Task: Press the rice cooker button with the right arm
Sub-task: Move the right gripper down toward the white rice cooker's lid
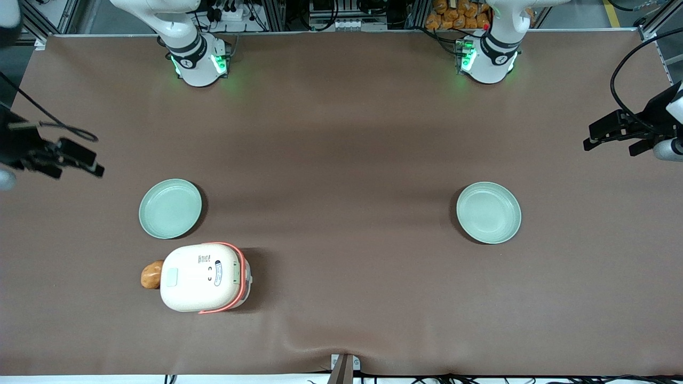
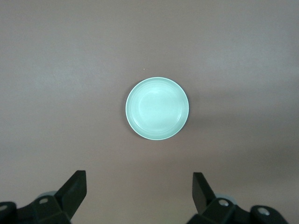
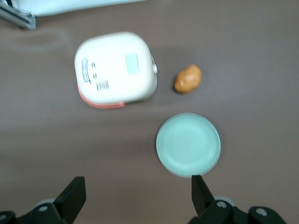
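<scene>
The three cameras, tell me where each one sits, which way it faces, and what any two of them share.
Front view: high above the table, looking down; shows both arm bases, the right arm's tool out by the working arm's end, the rice cooker.
Right wrist view: looks down past its open tool at the cooker, button, potato, plate.
Left wrist view: looks down on another plate.
Front and right wrist views share cooker, potato, plate.
</scene>
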